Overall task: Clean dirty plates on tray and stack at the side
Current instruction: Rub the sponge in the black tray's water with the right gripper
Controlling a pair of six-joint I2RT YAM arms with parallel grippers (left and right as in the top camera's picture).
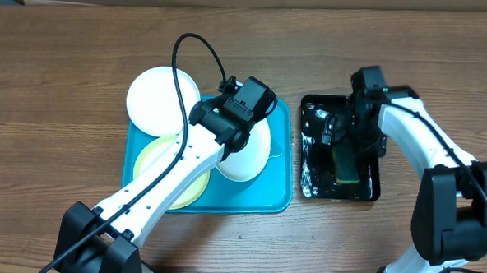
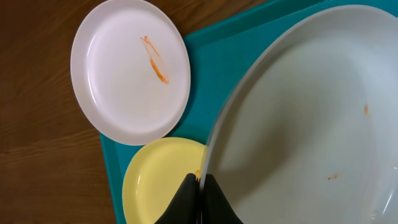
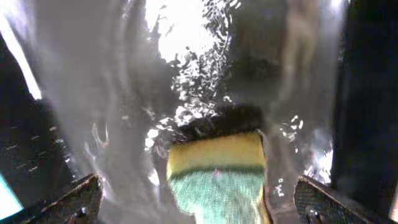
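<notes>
My left gripper (image 1: 237,136) (image 2: 200,191) is shut on the rim of a white plate (image 1: 249,157) (image 2: 298,124) and holds it tilted over the light-blue tray (image 1: 275,200) (image 2: 214,68); the plate has small brownish specks. A pale yellow-green plate (image 1: 172,173) (image 2: 158,180) lies in the tray. Another white plate (image 1: 161,100) (image 2: 127,71) with an orange smear rests half over the tray's far left corner. My right gripper (image 1: 346,137) (image 3: 202,208) is open just above a yellow-and-green sponge (image 1: 347,167) (image 3: 217,171).
The sponge lies in a wet, glossy black tray (image 1: 312,168) (image 3: 93,93) to the right of the light-blue tray. Brown wooden table (image 1: 53,169) surrounds both trays.
</notes>
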